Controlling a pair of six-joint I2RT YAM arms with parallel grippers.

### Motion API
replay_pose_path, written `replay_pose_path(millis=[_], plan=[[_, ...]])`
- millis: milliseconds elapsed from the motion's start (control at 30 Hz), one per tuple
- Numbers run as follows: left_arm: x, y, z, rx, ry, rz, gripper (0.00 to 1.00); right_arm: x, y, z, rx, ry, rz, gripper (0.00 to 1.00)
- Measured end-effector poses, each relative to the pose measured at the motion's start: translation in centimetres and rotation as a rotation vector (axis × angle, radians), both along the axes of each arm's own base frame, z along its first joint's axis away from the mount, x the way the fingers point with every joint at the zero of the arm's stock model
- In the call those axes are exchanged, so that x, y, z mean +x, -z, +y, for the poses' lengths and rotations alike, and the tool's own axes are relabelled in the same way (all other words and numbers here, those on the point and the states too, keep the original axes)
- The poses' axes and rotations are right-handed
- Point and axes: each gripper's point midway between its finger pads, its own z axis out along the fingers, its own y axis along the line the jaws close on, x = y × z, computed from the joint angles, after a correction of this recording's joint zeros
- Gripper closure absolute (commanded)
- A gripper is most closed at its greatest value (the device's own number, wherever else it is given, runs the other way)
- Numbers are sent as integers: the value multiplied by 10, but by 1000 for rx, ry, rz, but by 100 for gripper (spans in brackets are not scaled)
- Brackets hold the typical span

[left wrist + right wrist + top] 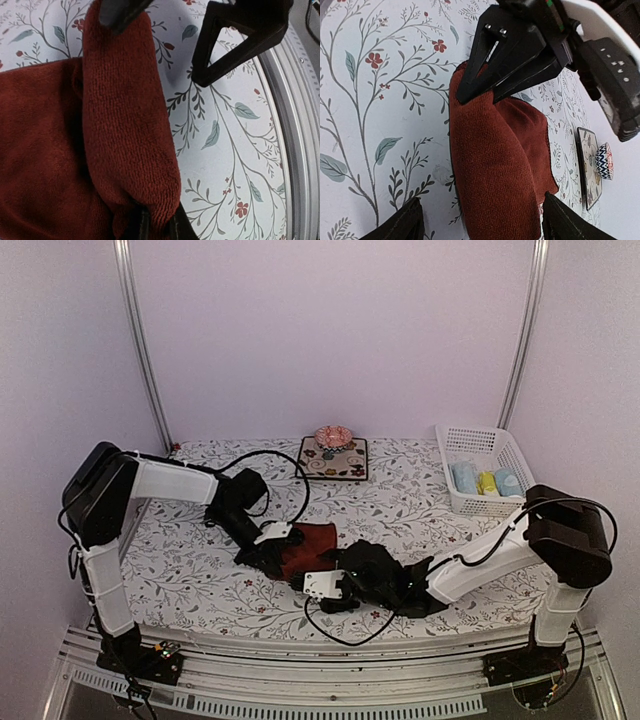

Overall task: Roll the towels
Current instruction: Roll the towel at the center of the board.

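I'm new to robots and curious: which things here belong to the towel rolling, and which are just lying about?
Job: dark red towel, held by left fingers; small rolled towels in white basket.
Lying about: floral mat; pink object on it.

Soft, even, slightly pinkish light; weak shadows; no glare; wrist views sharp centrally, blurred at closest edges.

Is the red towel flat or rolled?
Partly rolled: one edge of the dark red towel forms a thick ridge in the left hand.

A dark red cloth towel [310, 543] lies on the floral-covered desk [190, 575], the left tool [272, 552] at its left edge and the right tool [338, 587] just in front.
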Motion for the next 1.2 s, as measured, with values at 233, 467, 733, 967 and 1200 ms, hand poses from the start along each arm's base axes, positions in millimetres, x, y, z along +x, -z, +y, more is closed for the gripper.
replay_pose_path(millis=[233, 467, 733, 967, 1200], plan=[[-6, 6, -1, 9, 17, 103, 100, 13, 22, 3, -77, 28, -65, 20], [-6, 6, 0, 5, 22, 151, 100, 17, 25, 8, -107, 34, -153, 30], [-4, 5, 4, -15, 19, 195, 96, 15, 34, 11, -155, 25, -214, 61], [-7, 6, 6, -15, 24, 197, 71, 20, 37, 17, -171, 56, -192, 70], [-16, 3, 14, -15, 23, 160, 54, 29, 39, 19, -144, 96, -80, 78]])
